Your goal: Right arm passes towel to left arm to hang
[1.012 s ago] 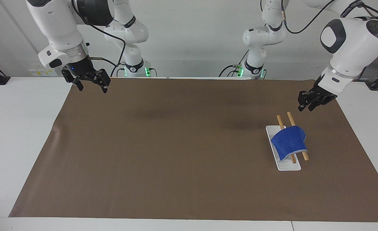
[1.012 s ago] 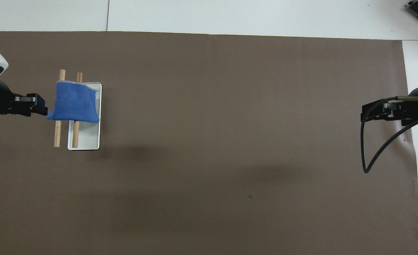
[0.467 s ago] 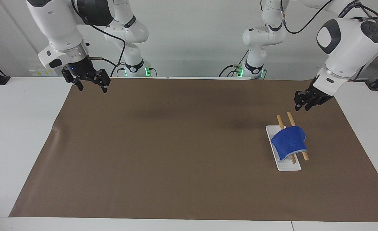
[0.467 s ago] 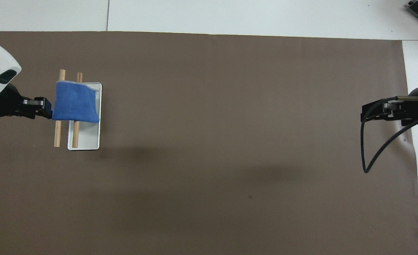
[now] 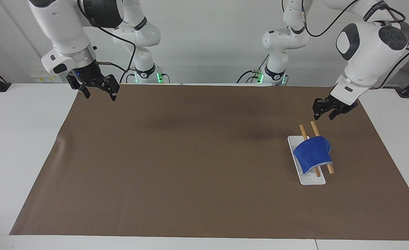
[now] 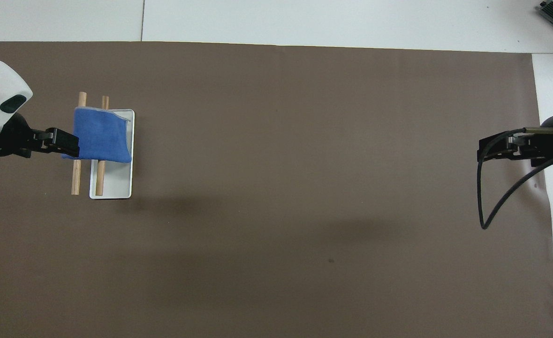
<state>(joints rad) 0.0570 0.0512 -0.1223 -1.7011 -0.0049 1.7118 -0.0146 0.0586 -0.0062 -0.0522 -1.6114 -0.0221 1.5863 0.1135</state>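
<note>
The blue towel hangs draped over two wooden rods of a small rack with a white base. It sits toward the left arm's end of the table. My left gripper hovers open and empty in the air, over the rack's edge beside the towel and apart from it. My right gripper hangs open and empty over the mat's edge at the right arm's end, where that arm waits.
A brown mat covers most of the white table. The right arm's black cable loops down beside its gripper. Both arm bases stand at the table's edge.
The left gripper has drifted slightly toward the rack, and its fingers have spread. The towel, the rack and the right arm have not moved.
</note>
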